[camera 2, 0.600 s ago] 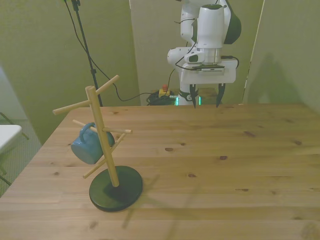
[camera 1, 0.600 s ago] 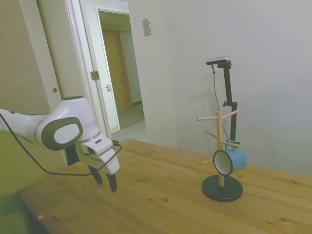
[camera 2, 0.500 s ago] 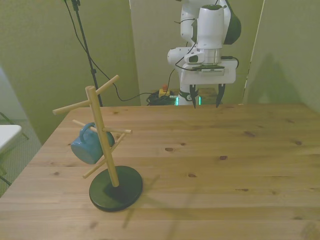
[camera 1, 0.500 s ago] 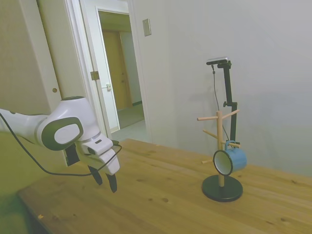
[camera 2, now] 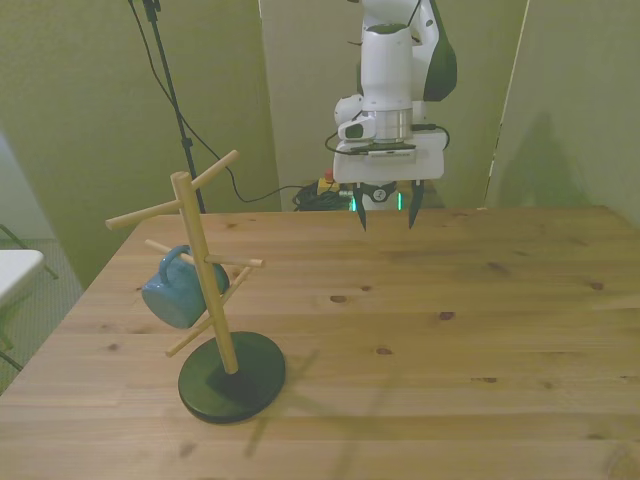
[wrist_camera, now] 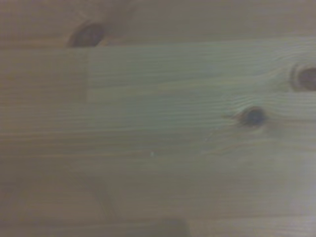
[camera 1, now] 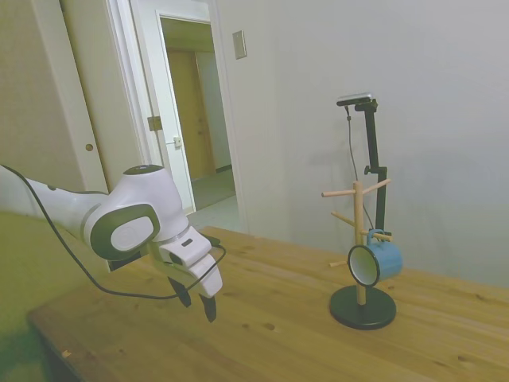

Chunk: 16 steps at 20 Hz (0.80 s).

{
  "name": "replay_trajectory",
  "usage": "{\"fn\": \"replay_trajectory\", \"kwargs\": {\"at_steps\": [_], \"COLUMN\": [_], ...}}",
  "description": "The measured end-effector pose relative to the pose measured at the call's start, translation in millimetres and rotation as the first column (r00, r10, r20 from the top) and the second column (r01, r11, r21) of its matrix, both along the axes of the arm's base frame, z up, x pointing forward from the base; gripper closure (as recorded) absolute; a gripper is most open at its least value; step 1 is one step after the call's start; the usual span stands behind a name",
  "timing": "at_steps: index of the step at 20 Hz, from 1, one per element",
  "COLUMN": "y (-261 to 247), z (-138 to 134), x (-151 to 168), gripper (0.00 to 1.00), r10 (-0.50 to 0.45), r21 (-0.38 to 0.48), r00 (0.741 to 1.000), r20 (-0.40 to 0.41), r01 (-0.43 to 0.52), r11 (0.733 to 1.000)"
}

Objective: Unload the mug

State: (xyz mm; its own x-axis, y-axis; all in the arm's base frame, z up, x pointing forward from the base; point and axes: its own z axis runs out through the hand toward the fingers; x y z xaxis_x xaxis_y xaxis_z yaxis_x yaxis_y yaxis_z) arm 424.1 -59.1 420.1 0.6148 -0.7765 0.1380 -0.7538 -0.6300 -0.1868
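1. Your pincer [camera 2: 387, 215] hangs empty, fingers spread wide, above the surface [camera 2: 450, 330], well apart from the mug [camera 2: 172, 290].
2. The mug hangs by its handle on a low peg of the wooden rack [camera 2: 205, 280]; it looks light, rigid and slick, so pinch the rim wall.
3. The handle loop is partly hidden; the wrist view shows only blurred wood.

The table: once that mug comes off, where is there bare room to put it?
Nearly all the table is bare, from the mug tree to the front view's right edge. Only the tree's corner, where the mug hangs, is crowded.
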Motion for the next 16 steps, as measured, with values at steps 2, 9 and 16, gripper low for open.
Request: {"fn": "replay_trajectory", "kwargs": {"at_steps": [2,9,16], "y": [-13.2,-59.1,-119.8], "z": [4.9,7.9,8.7], "x": [1.9,-2.2,-1.7], "gripper": [0.00,0.00,0.00], "r10": [-0.030,-0.134,-0.250], "r21": [-0.006,-0.044,-0.035], "r00": [0.998,0.950,0.874], "r20": [0.058,0.282,0.417], "r01": [0.031,0.152,0.290], "r11": [1.000,0.987,0.956]}}
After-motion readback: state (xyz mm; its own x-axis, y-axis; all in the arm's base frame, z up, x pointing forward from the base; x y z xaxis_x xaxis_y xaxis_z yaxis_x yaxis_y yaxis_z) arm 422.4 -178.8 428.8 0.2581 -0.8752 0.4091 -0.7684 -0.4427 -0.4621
